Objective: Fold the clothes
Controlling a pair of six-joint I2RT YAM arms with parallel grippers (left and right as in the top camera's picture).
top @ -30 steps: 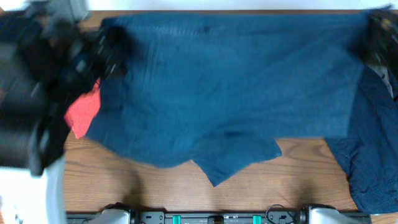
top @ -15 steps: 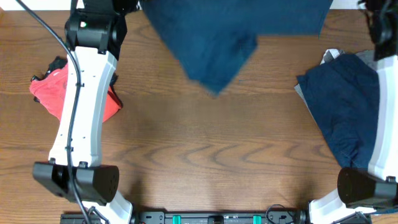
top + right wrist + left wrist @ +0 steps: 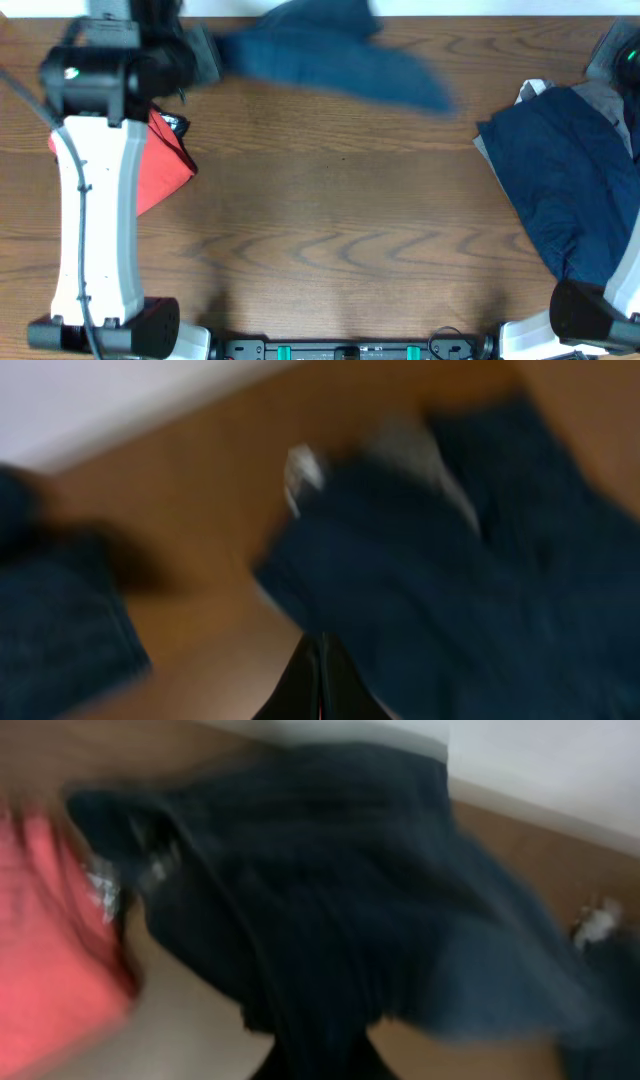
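A navy-blue garment (image 3: 335, 58) hangs blurred in the air over the table's far edge. Its left end is in my left gripper (image 3: 203, 52), which is shut on it. In the left wrist view the same dark cloth (image 3: 330, 920) covers the middle of the frame and hides the jaws. A rumpled pile of navy clothes (image 3: 560, 170) with a grey piece (image 3: 527, 93) under it lies at the right. It also shows in the right wrist view (image 3: 450, 590). My right gripper (image 3: 321, 678) hangs above this pile with its fingers pressed together and nothing between them. In the overhead view it is a blur at the far right corner (image 3: 615, 55).
A red cloth (image 3: 165, 165) lies at the left beside the left arm (image 3: 95, 200); it also shows in the left wrist view (image 3: 50, 940). The brown wooden table (image 3: 340, 230) ends at a white wall at the back.
The navy garment was spread wide, then lifted toward the far edge between both grippers. Now its right end is free and it swings left from the left gripper. The left arm has moved down.
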